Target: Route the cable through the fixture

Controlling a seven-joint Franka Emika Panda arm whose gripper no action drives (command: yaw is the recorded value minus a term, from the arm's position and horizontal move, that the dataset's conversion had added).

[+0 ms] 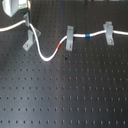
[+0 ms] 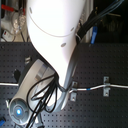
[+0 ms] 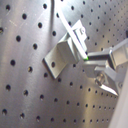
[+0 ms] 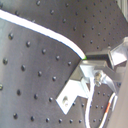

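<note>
The white cable [image 1: 47,57] comes in from the first exterior view's left edge and meets my gripper [image 1: 26,21]. It passes the slanted grey fixture [image 1: 30,38] and sags onto the board. It then rises with its red band [image 1: 61,46] to a clip, and its blue band [image 1: 87,36] lies beyond. My gripper is shut on the cable just above the fixture. In the second wrist view the cable [image 4: 45,32] runs into my gripper [image 4: 91,61], with the fixture [image 4: 75,91] right below. In the first wrist view the cable [image 3: 80,39] seems to lie between the prongs of the fixture [image 3: 61,54].
Two upright grey clips [image 1: 70,36] [image 1: 108,31] hold the cable on the first exterior view's right half. The black perforated board [image 1: 65,95] carries everything. In the second exterior view the arm [image 2: 55,40] hides the fixture, and only the clips [image 2: 73,93] [image 2: 106,85] show.
</note>
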